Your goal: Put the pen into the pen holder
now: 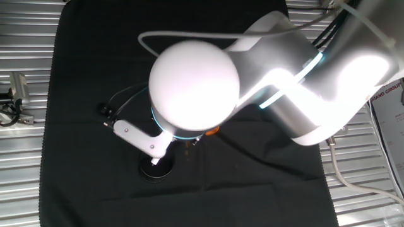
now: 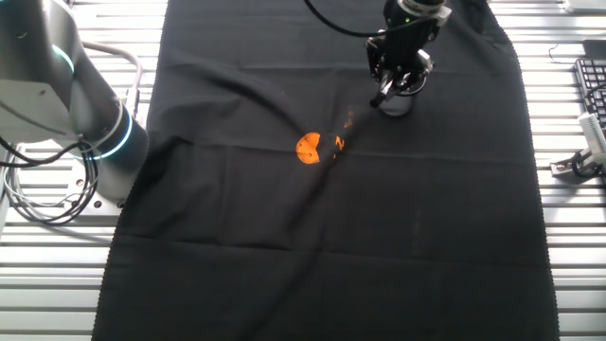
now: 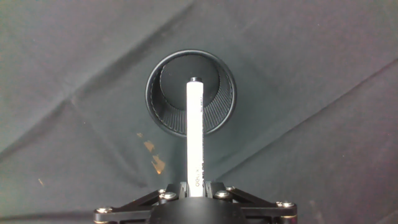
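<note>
In the hand view my gripper is shut on the pen, a thin white stick with small dark marks near the jaws. The pen is held at a slant, its dark tip over the opening of the pen holder, a black round cup with a ribbed inner wall that stands on the black cloth. In one fixed view the cup sits just below the hand, and most of the hand is hidden by the white arm. In the other fixed view the gripper hovers right over the cup at the far side of the cloth.
A small orange object lies on the black cloth near its middle, with orange specks beside it. Bare metal slats surround the cloth. A keyboard sits at the right edge.
</note>
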Available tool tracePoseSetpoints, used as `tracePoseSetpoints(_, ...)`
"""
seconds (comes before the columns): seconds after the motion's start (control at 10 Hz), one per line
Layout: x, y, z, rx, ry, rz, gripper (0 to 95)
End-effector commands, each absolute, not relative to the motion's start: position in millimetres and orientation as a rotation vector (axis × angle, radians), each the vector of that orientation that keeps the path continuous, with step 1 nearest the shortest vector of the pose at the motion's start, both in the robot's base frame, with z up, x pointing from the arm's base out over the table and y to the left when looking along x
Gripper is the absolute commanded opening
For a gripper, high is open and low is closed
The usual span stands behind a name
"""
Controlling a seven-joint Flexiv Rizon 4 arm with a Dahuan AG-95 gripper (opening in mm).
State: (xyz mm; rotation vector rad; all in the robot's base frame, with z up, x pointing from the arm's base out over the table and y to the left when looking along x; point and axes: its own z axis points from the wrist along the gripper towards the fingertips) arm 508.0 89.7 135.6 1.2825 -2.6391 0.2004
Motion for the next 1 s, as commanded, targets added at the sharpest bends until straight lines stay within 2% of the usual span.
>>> tracePoseSetpoints(0.1, 508.5, 90.3, 135.8, 1.279, -2.634, 0.203, 0.0)
tracePoseSetpoints(1.0, 511.1, 92.4, 133.9, 1.227, -2.553, 0.234, 0.0)
